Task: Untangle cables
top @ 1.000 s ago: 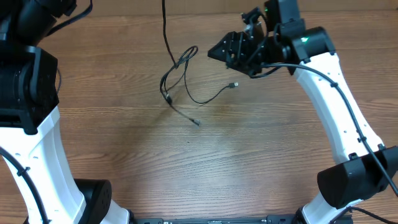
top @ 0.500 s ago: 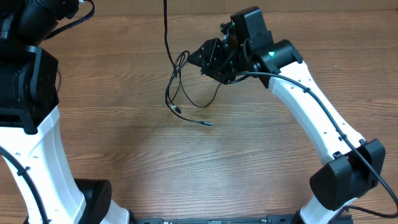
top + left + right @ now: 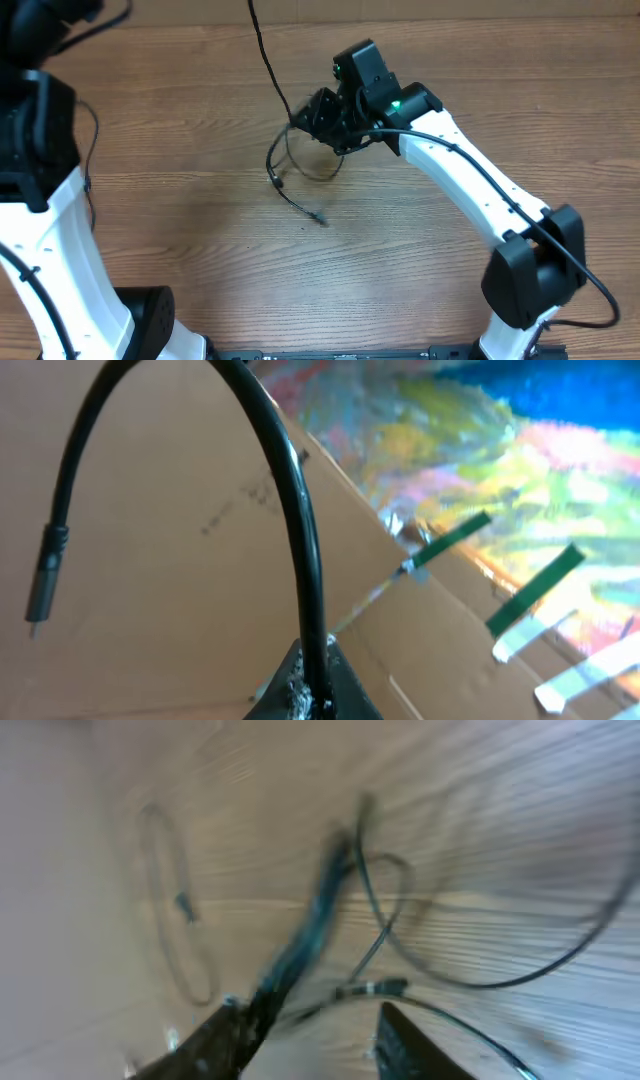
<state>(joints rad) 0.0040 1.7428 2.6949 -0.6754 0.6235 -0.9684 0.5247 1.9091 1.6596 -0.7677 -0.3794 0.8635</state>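
Lower centre, nearest me, a plug end [image 3: 319, 218] trails free, but the cables [image 3: 285, 165] lie looped together mid-frame. My right gripper [image 3: 310, 1010] stands part open over them; I cannot tell whether it has a strand. Farthest off, my left gripper [image 3: 312, 700] is pinched tight on one cord [image 3: 303, 550] that runs off the top edge. I judge most of the untangling is yet to do.

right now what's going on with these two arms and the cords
The left gripper is shut on one black cable and holds it lifted. In the overhead view that cable runs down into the tangle of cables on the table. The right gripper is at the top of the tangle, jaws apart with cords between them. Its own view is too blurred to show a grip.
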